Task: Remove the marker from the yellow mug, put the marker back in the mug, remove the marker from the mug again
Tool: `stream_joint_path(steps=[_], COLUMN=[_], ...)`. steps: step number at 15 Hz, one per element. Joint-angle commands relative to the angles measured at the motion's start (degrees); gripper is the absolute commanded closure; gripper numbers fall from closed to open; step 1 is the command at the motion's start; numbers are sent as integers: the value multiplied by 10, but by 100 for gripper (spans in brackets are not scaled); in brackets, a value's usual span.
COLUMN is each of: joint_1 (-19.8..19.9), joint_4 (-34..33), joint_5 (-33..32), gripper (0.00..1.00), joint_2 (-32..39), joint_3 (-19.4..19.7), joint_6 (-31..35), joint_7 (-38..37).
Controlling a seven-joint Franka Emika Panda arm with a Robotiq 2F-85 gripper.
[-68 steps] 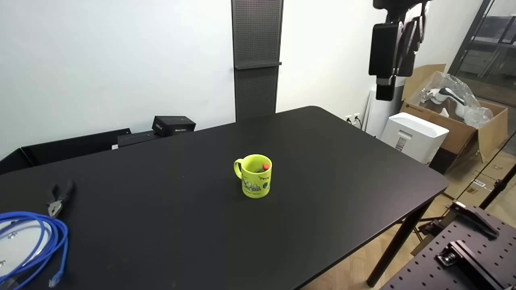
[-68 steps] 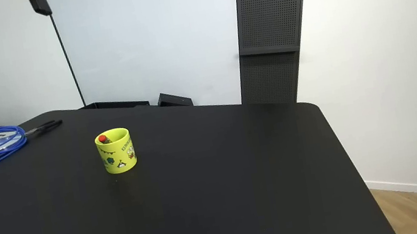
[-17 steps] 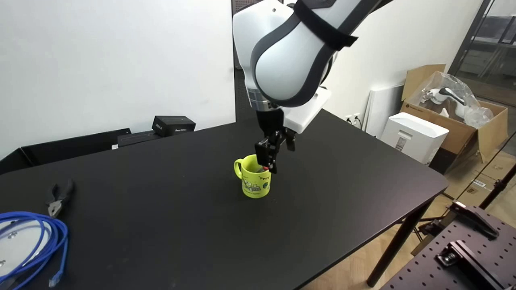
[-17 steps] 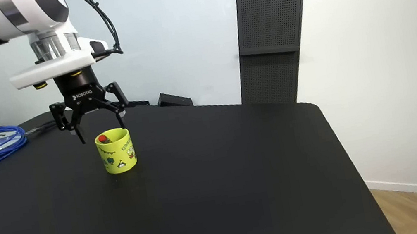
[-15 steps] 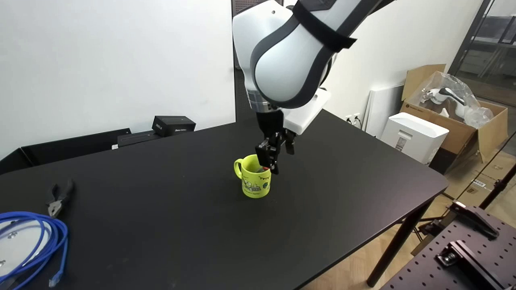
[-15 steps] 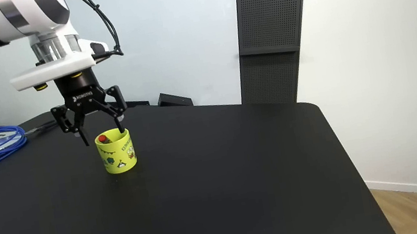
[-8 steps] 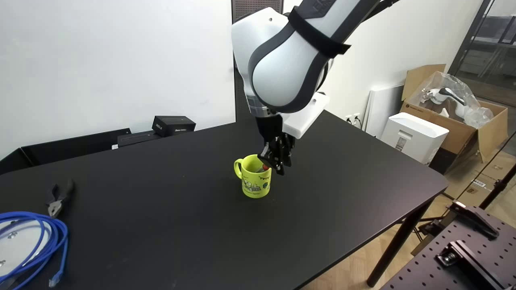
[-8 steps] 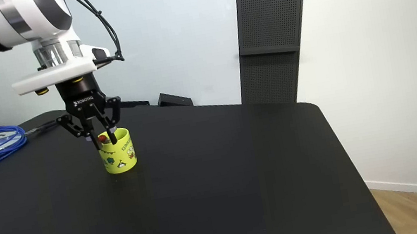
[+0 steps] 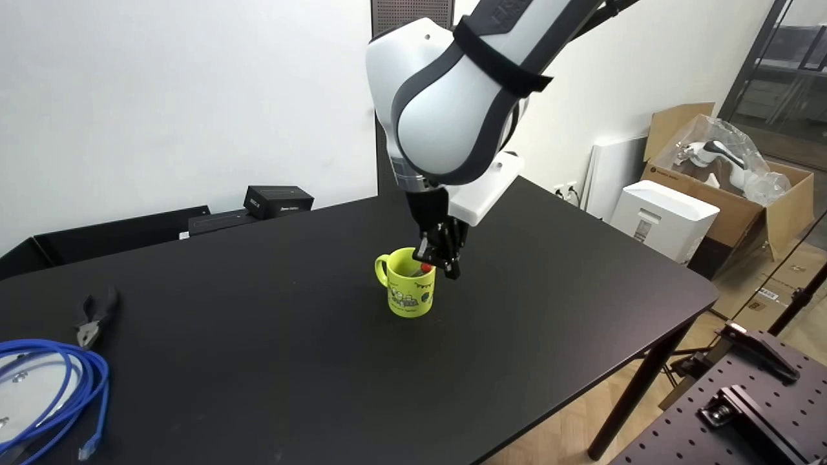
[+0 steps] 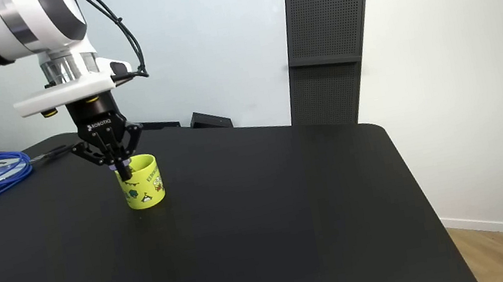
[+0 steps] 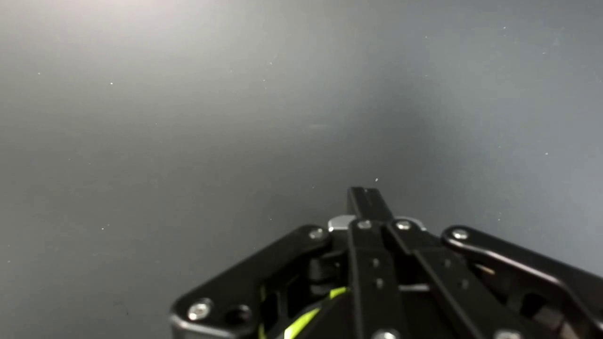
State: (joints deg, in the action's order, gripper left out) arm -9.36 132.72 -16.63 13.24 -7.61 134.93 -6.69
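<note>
Closest to me there's a coil of blue cable (image 9: 102,378) on the black worktop (image 9: 258,361), with a pair of pliers (image 9: 89,332) lying just past it. Further in, the yellow mug (image 9: 408,300) stands upright, handle off to the left from this side. The marker (image 9: 426,267) is inside it, kinda leaning, with its red end poking up right around the rim. Most of the rest is hidden down in the mug.

The end effector (image 11: 365,200) hangs tilted right beside the mug. Its fingers (image 11: 371,263) are pressed flat together and there's nothing pinched between them in the wrist view, so nope, it's not holding the marker. They look to be outside the mug, can't tell if they're touching it tho. In an exterior view the fingertips (image 10: 125,174) cover up the marker's red end.

Behind all that there's a black box (image 9: 279,201) just past the worktop's back edge, then a white container (image 9: 665,223) off to the right with an open cardboard box (image 9: 736,219) behind it.
</note>
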Motion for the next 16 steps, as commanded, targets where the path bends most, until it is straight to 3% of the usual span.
stream_joint_path(steps=[1, 5, 6, 9, 13, 14, 15, 16], joint_1=[-12, -20, -15, -16, -16, -15, -15, -14], joint_4=[-21, -32, -15, -22, -22, -27, -32, -37], joint_5=[3, -15, -3, -3, -3, -5, -8, -7], gripper=[70, 42, 61, 42, 42, 17, 16, 10], joint_2=[5, 0, 0, 0, 0, 7, 15, 21], joint_3=[2, 6, 3, 3, 3, 5, 7, 8], joint_6=[-18, -25, -4, -10, -11, -2, 8, 16], joint_7=[-3, -12, 1, 1, 1, -2, -3, 1])
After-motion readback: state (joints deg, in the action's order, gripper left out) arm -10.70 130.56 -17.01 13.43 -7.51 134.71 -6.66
